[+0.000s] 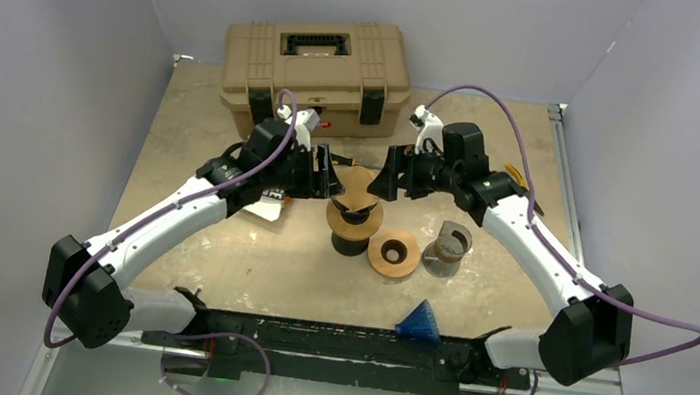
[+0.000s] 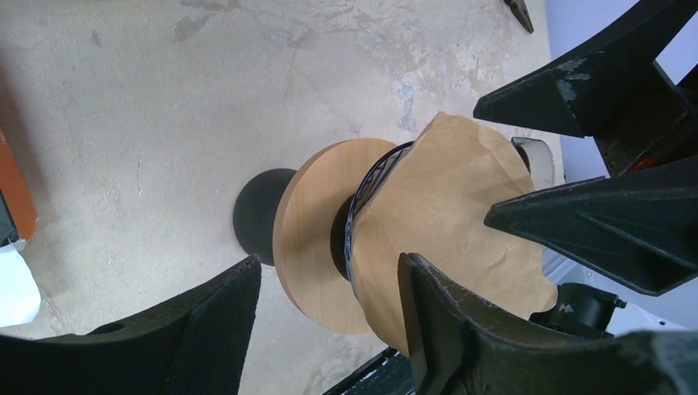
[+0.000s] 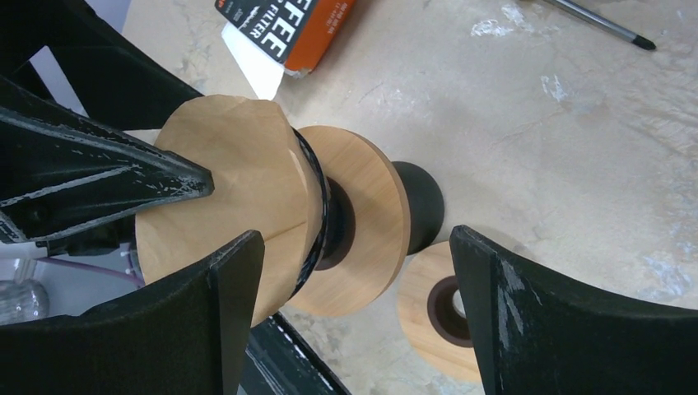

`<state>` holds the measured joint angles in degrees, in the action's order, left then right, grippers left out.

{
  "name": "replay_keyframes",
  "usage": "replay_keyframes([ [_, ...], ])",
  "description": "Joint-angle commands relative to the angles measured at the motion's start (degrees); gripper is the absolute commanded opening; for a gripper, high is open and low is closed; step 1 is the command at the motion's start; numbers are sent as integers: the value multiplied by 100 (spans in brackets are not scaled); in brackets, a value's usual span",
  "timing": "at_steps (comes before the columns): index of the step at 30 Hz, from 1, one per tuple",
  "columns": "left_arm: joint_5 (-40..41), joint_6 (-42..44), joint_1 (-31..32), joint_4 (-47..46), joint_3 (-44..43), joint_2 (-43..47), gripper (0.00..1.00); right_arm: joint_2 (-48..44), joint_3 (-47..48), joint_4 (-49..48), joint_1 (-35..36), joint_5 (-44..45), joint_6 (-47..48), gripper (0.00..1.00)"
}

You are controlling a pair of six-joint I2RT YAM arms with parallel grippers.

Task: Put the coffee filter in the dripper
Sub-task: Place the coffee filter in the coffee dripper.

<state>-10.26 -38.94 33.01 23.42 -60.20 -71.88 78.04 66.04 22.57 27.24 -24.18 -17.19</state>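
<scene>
The dripper (image 1: 352,226) stands mid-table: a black cone with a round wooden collar (image 2: 317,239) on a black base (image 3: 420,206). The brown paper filter (image 1: 355,190) sits in its top and sticks out above the rim; it also shows in the left wrist view (image 2: 461,206) and the right wrist view (image 3: 222,181). My left gripper (image 1: 329,173) is open at the filter's left side, its jaws straddling the filter's edge and the collar (image 2: 329,288). My right gripper (image 1: 381,176) is open at the filter's right side (image 3: 354,280). Neither grips anything.
A tan toolbox (image 1: 317,68) stands at the back. A second wooden ring (image 1: 393,253) and a see-through cup (image 1: 448,245) sit right of the dripper. A blue cone (image 1: 420,322) is near the front rail. An orange filter box (image 3: 288,29) lies under the left arm. A screwdriver (image 3: 601,25) lies further off.
</scene>
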Motion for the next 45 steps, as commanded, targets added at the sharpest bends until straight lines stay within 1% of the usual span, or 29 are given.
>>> replay_keyframes([
  [1,66,-17,-34,-116,23,138,61,-105,-85,-300,-9,-341,-6,86],
  [17,-10,50,-34,-158,-13,142,64,-26,-154,-91,-16,-164,114,86],
  [25,-85,103,-32,-424,-35,312,69,-207,131,-113,-15,-81,129,90],
  [31,-63,176,-32,-702,-27,679,73,-518,256,-327,-15,76,53,93],
  [36,214,290,-32,-887,92,1104,76,-825,198,-520,-10,269,0,95],
  [42,427,538,-35,-1200,437,1650,86,-1222,-45,-858,-9,484,-64,97],
  [45,594,589,-34,-1381,655,1914,87,-1395,-154,-1024,-9,520,-65,97],
])
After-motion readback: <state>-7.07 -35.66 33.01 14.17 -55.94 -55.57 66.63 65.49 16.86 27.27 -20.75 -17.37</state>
